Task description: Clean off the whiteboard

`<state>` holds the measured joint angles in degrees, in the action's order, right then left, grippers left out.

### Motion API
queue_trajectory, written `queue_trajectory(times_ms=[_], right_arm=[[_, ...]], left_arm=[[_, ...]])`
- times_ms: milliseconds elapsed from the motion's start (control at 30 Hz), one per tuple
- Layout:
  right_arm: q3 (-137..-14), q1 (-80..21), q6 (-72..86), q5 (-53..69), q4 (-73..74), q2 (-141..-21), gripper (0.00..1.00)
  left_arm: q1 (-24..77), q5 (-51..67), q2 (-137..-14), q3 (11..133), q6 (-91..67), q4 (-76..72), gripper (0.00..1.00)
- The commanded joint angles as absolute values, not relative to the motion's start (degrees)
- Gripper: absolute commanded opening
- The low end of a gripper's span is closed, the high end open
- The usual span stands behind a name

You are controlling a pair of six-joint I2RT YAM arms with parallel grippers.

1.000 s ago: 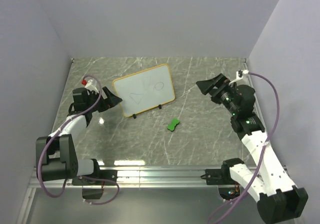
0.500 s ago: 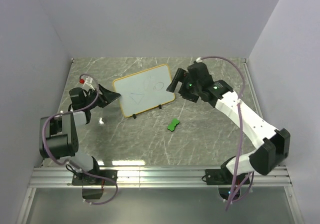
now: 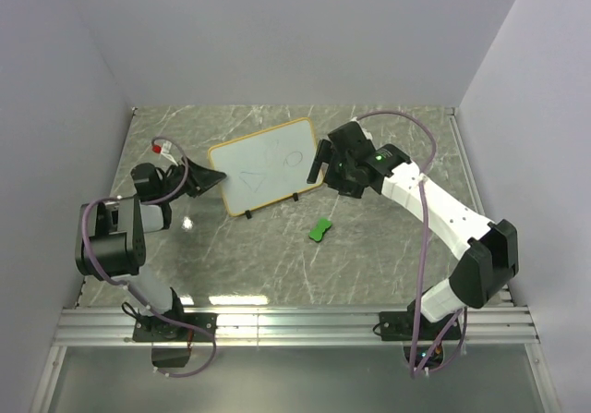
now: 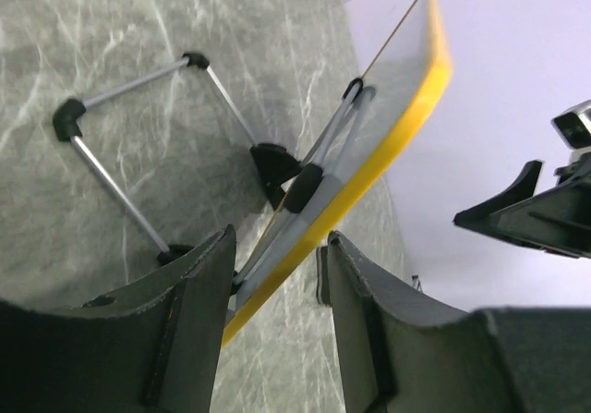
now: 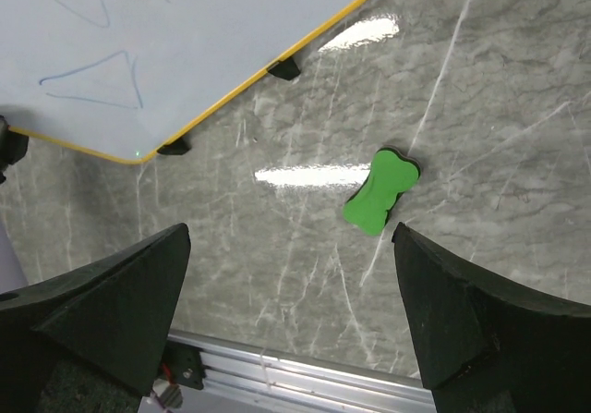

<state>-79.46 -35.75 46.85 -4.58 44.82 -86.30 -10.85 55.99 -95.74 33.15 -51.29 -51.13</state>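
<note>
While whiteboard edge sits between left end effector fingers, right end effector spread.

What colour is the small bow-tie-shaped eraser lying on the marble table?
The small bow-tie-shaped eraser is bright green; the right wrist view shows it best.

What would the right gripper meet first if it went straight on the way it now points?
Probably the bare table, between the whiteboard and the green eraser. The right gripper is open and points down; neither lies squarely between its fingers, though depth is unclear.
</note>
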Motion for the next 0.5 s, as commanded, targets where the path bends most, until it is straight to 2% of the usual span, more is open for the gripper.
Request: queue_trajectory(times_ms=[0,267,367,467], right_arm=[[-80.77,-36.38,46.76,-6.24,45.26,-87.27,0.98],[-84.9,-38.93,47.89,-8.7,49.65,-96.05,0.96],[-85.34,-40.25,49.56,-11.51,53.08,-99.84,0.93],[-84.2,-41.39,51.41,-13.35,54.75,-101.86,0.9]], left_arm=[[-8.97,54.94,-93.61,34.45,-45.45,-44.14,0.5],[-6.33,50.81,-90.89,32.17,-44.3,-39.47,0.36],[-5.54,49.31,-88.95,30.94,-43.6,-37.36,0.31],[-4.49,48.25,-86.31,29.8,-42.72,-34.9,0.3]])
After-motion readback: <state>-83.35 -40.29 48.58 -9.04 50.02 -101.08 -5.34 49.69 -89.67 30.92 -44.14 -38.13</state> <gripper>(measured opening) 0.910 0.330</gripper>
